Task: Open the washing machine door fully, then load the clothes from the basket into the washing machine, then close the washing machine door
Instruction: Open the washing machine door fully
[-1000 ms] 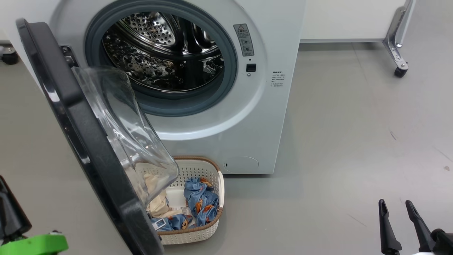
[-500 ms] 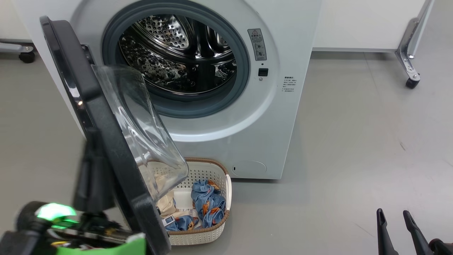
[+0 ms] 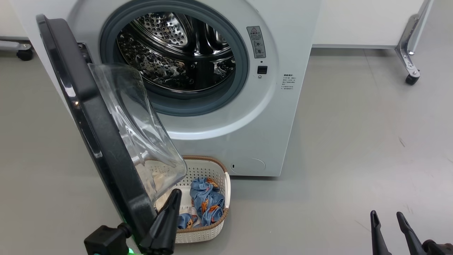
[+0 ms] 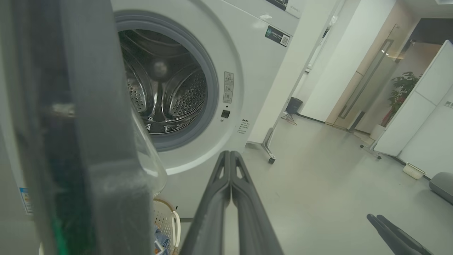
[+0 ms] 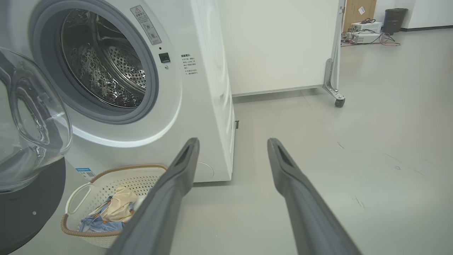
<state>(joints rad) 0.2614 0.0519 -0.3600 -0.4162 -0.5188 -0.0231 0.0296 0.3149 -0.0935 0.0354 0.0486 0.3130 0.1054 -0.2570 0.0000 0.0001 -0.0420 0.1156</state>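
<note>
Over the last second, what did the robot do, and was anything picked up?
The left gripper, shut and empty, swung from the outer side of the washing machine door across to its inner side, now pointing up near the basket. Nothing was grasped or released. The door, the clothes and the open right gripper stayed put; the camera shifted slightly.

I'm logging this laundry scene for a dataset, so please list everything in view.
washing machine: one, white, straight ahead
washing machine door: one, black with clear glass, swung open at left
basket: one, cream with brown rim, on the floor before the machine
clothes: blue printed pieces, number unclear, in the basket
cream cloth: one, in the basket
wheeled panels: at least two, white, right of the machine
potted plant: one, green, far back
left tool: dark, shut, by the door's lower edge
right tool: dark, open, lower right
</note>
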